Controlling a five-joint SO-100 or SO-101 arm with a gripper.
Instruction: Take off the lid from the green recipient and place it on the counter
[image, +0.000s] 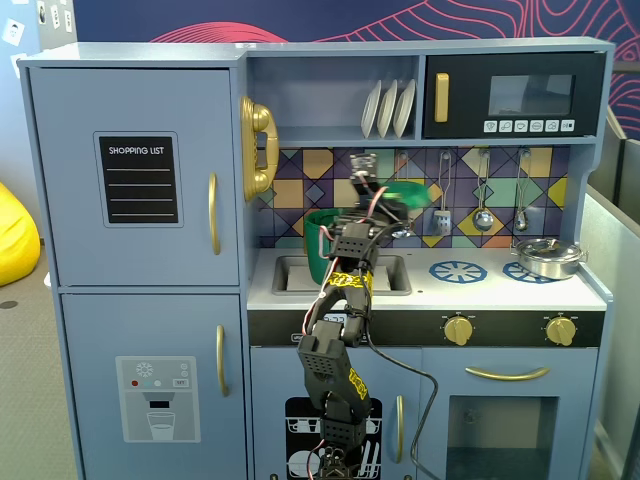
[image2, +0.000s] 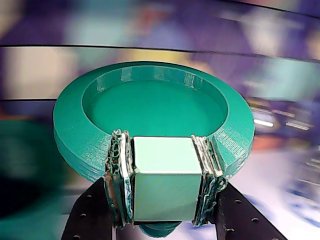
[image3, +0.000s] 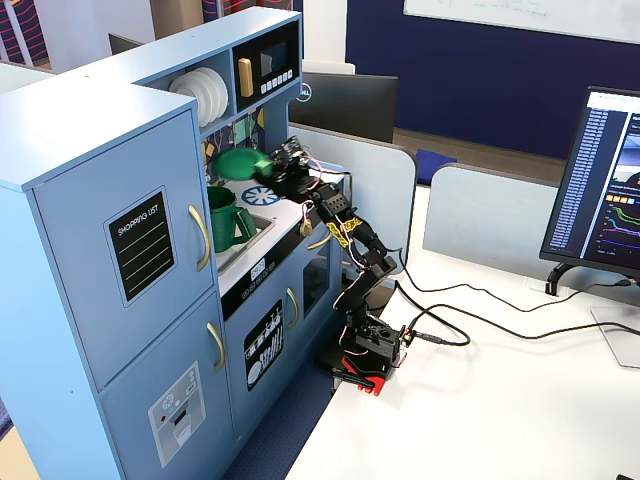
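Note:
My gripper (image2: 163, 145) is shut on the pale green knob block of the lid (image2: 150, 107), a round green disc seen with its hollow side up in the wrist view. In both fixed views the lid (image: 412, 192) (image3: 236, 163) hangs tilted in the air above the counter (image: 495, 291), to the right of the green recipient (image: 322, 248) (image3: 226, 218). The recipient stands open in the sink recess. The gripper (image: 388, 203) (image3: 270, 166) sits between the recipient and the blue burner ring (image: 458, 271).
A silver pot (image: 548, 257) stands on the right burner. Utensils (image: 483, 195) hang on the tiled back wall, and plates (image: 388, 108) and a microwave (image: 514, 96) sit on the shelf above. The arm's cable (image: 425, 400) hangs in front of the cabinet doors.

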